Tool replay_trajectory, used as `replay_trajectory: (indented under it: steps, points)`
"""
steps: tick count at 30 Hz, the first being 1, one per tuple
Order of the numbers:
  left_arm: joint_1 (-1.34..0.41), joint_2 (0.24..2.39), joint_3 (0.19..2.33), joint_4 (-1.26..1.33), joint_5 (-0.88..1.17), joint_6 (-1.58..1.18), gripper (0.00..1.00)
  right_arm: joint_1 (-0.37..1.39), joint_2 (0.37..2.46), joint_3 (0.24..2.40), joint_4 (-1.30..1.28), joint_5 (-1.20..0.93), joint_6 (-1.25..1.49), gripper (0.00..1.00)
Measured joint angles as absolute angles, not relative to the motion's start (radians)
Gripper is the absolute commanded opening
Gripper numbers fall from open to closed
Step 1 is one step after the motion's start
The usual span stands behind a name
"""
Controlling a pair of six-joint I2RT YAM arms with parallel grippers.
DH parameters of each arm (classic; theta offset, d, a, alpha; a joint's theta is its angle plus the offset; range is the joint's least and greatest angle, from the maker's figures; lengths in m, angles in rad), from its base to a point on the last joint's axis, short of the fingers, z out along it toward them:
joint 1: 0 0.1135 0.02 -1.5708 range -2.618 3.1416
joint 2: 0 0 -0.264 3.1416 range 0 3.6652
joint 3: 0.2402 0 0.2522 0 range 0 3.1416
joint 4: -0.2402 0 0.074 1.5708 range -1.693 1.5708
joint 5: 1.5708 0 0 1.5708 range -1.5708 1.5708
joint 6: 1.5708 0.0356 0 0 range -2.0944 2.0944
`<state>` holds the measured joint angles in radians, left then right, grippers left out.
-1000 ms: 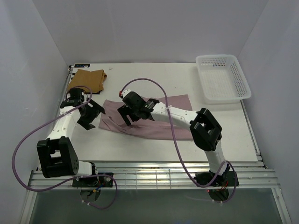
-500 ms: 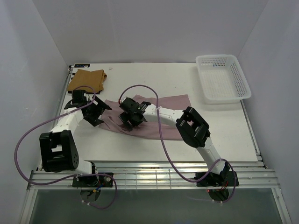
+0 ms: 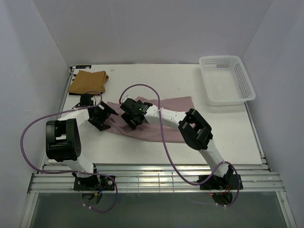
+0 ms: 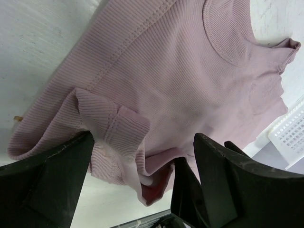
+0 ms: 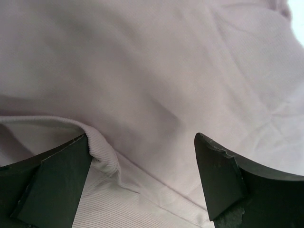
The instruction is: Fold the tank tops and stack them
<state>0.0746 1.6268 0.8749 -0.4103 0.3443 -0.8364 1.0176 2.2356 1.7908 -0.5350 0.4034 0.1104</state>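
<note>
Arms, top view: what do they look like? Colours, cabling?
Left arm and right arm: white links, bulky black joint housings. A purple cable loops loose along each. Left gripper and right gripper: black, with matte wedge-shaped fingers.

Pink tank top [image 3: 147,133]: middle hidden under right arm [image 3: 168,116], left end under left gripper [image 3: 107,115] and right gripper [image 3: 129,118]. Right wrist view is blurry and crops it on all sides. Basket [image 4: 290,135] whole in top view.

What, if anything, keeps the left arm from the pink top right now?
Probably nothing, so yes: the open left claw hovers at the bunched edge of the pink top, with nothing between. The right claw is close beside it.
</note>
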Motion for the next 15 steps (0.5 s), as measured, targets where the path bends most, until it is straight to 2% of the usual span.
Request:
replay_trajectory:
  steps: [6,15]
  points:
    - [0.075,1.657,0.899,-0.418,0.355,-0.849,0.98,0.989,2.254,1.806,-0.533,0.468,0.052,0.9]
    - [0.075,1.667,0.914,-0.428,0.349,-0.854,0.98,0.915,2.292,1.859,-0.494,0.434,-0.028,0.9]
